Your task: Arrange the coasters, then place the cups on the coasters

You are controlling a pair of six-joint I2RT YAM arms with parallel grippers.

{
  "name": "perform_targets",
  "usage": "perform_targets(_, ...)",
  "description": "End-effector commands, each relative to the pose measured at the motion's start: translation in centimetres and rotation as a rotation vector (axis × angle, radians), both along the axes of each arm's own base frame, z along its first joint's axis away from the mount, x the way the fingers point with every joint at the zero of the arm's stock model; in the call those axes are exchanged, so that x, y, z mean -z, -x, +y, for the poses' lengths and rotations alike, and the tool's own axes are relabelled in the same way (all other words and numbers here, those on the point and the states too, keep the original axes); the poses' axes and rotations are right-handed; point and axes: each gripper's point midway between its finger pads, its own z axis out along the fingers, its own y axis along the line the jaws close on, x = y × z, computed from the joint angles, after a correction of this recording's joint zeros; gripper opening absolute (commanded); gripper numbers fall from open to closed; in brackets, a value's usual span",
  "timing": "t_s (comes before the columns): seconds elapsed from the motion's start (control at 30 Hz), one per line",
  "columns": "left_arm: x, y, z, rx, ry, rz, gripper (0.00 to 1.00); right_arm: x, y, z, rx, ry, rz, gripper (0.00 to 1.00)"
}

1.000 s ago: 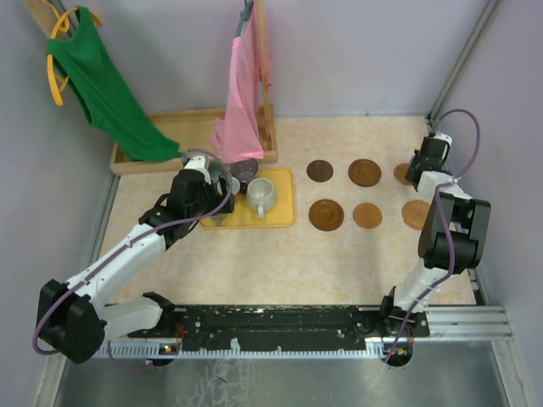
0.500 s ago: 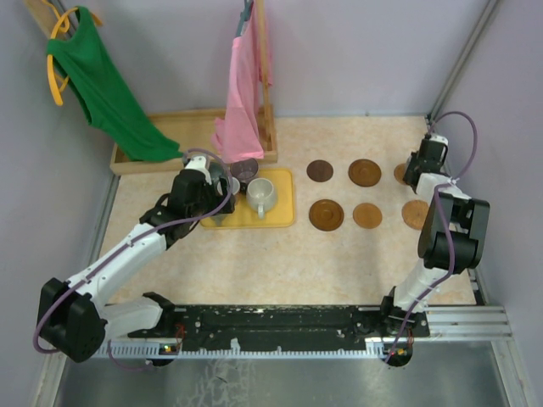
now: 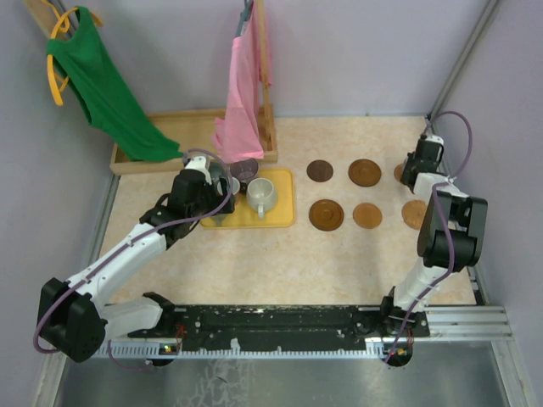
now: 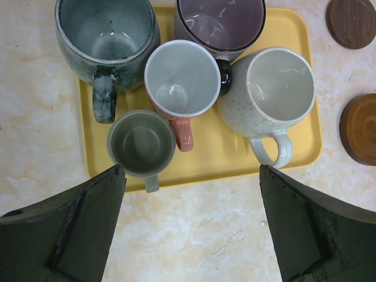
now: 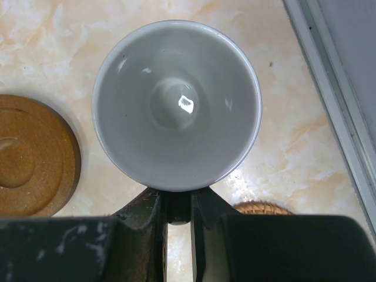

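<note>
My right gripper (image 5: 178, 205) is shut on the handle of a pale cup (image 5: 176, 106), which hangs upright over the marble table at the far right. A brown coaster (image 5: 29, 155) lies to its left and a woven coaster (image 5: 261, 208) peeks out below it. In the top view this gripper (image 3: 422, 161) covers part of the far right coaster (image 3: 400, 173); several other coasters (image 3: 326, 214) lie in two rows. Several cups (image 4: 182, 79) stand on the yellow tray (image 4: 229, 158). My left gripper (image 4: 191, 235) hovers open at the tray's near edge, holding nothing.
A wooden rack with a pink cloth (image 3: 240, 102) stands behind the tray. A green shirt (image 3: 106, 89) hangs over a wooden box (image 3: 182, 123) at the back left. A metal rail (image 5: 335, 106) borders the table close to the held cup.
My right gripper has shifted slightly left and down with the cup. The left arm has not moved.
</note>
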Motion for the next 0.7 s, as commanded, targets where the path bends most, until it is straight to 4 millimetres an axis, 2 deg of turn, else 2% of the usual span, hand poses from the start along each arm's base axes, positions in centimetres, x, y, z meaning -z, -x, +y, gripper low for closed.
perform_targets(0.0, -1.0, -0.5, -0.1, -0.007, 0.012, -0.028, 1.0, -1.5, -1.7, 0.0, -0.011, 0.054, -0.066, 0.0)
perform_targets(0.27, -0.9, -0.5, -0.1, -0.01, 0.019, -0.026, 1.0, -1.3, -1.6, -0.2, 0.006, 0.056, -0.057, 0.0)
perform_targets(0.67, -0.9, -0.4, 0.0, -0.012, 0.018, -0.027, 1.0, -0.1, -1.0, -0.3, 0.003, 0.056, -0.025, 0.0)
